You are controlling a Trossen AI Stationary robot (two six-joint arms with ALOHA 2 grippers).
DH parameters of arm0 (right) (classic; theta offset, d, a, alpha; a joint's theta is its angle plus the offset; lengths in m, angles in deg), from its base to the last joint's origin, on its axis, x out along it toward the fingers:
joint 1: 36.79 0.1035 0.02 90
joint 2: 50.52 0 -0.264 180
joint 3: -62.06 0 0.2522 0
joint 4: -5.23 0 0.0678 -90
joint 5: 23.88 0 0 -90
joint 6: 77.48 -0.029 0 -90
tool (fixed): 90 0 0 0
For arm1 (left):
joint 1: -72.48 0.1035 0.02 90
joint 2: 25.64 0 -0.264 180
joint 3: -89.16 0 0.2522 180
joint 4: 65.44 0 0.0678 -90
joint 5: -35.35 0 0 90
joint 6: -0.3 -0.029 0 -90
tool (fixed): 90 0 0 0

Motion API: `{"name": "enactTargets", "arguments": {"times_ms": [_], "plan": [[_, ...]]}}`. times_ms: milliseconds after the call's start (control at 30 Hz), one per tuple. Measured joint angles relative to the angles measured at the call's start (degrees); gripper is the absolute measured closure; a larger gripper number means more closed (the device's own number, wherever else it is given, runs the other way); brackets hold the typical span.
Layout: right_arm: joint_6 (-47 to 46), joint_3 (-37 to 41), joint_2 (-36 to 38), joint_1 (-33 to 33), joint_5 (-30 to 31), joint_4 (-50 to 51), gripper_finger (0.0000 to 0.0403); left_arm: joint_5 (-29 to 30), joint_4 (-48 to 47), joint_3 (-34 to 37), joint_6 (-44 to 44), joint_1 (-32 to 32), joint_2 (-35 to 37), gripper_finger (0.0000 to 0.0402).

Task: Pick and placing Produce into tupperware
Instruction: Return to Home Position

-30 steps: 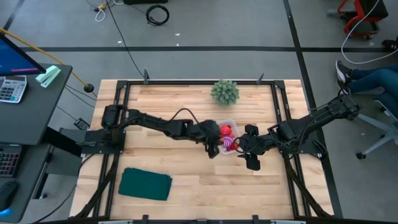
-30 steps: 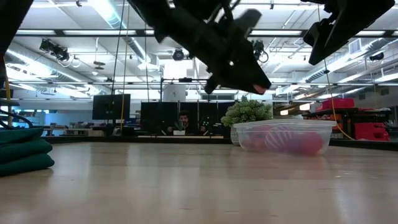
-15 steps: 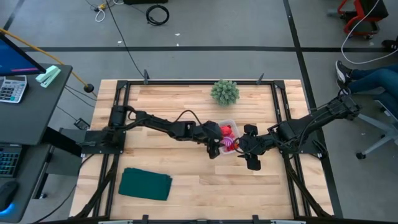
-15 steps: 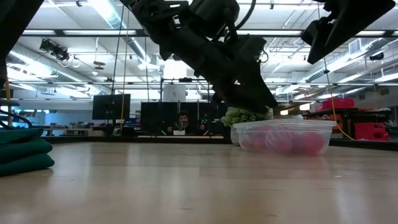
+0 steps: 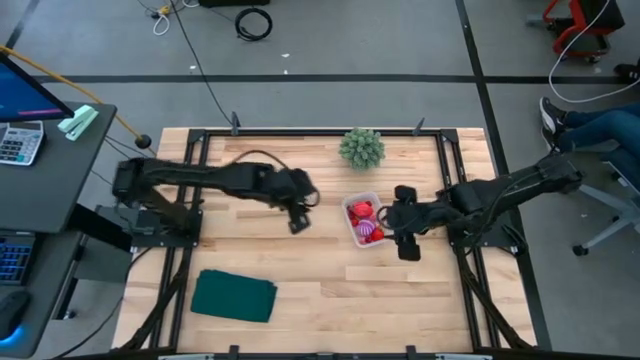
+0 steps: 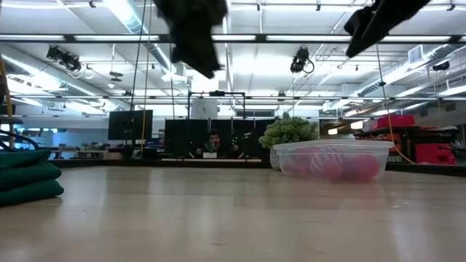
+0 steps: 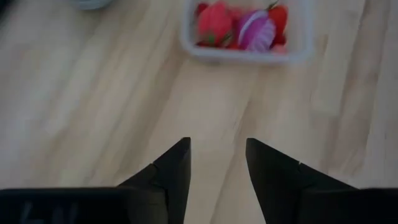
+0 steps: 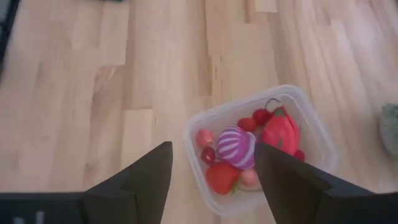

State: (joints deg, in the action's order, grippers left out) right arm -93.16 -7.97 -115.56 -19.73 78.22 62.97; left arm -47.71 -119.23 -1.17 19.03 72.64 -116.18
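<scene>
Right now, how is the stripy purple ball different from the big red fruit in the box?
The purple ball has white stripes; the big red fruit is plain red. The ball is round and smaller; the red fruit looks bigger and lumpier. Both lie side by side in the clear tub.

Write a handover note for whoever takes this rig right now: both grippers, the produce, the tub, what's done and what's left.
Left gripper: open, empty, over bare table, apart from the tub on the left arm's side.
Right gripper: open, empty, raised at the tub's other side.
Produce: in the tub, including the purple-striped ball and a larger red piece; none shows loose on the table.
Done: packing looks complete.
Left: probably just bringing both arms home.
</scene>
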Motion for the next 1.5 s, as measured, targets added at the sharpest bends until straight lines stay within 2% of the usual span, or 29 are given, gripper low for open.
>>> {"name": "enactTargets", "arguments": {"times_ms": [67,233,400,533,600,667,800,1000,1133,1233,1333,1500], "plan": [[-2.1,-0.6,1.9,0.0,0.0,1.5,0.0167,4.1,-6.8,0.0,0.1,-0.9,4.8,0.0245],[4.6,1.5,11.0,1.5,0.8,0.3,0.0167,17.9,-17.3,0.1,1.0,-4.7,15.3,0.0251],[5.2,7.6,24.2,-0.1,-1.5,-2.8,0.0167,21.7,-21.5,1.3,0.5,-9.2,25.3,0.0252],[4.5,16.6,36.5,-0.4,-3.9,-9.4,0.0167,23.5,-18.2,8.8,2.6,-11.8,35.6,0.0246],[5.7,21.6,41.5,-0.5,-7.0,-16.6,0.0167,23.5,-12.8,15.5,4.6,-13.2,41.1,0.0243],[6.3,26.2,45.2,-0.4,-9.7,-21.8,0.0167,23.5,-2.3,23.7,4.4,-14.5,46.8,0.0241],[4.6,32.7,49.6,-0.5,-9.6,-25.7,0.0167,22.9,21.7,41.7,1.3,-15.9,55.3,0.0243],[3.4,38.7,50.9,-0.5,-8.9,-32.0,0.0167,20.6,46.8,61.6,2.0,-15.7,58.6,0.0252],[4.1,44.3,50.9,-0.5,-9.1,-41.2,0.0167,20.0,58.8,69.0,1.4,-15.8,58.6,0.0251],[3.9,49.8,50.9,-0.5,-9.1,-48.9,0.0167,20.0,63.2,72.2,0.6,-15.8,58.6,0.0246],[4.0,52.7,50.9,-0.5,-9.2,-54.3,0.0167,20.0,63.5,73.6,0.1,-15.8,58.6,0.0242],[3.8,52.8,50.9,-0.5,-7.7,-52.7,0.0167,20.0,62.9,76.0,0.0,-15.8,58.6,0.0243]]}}
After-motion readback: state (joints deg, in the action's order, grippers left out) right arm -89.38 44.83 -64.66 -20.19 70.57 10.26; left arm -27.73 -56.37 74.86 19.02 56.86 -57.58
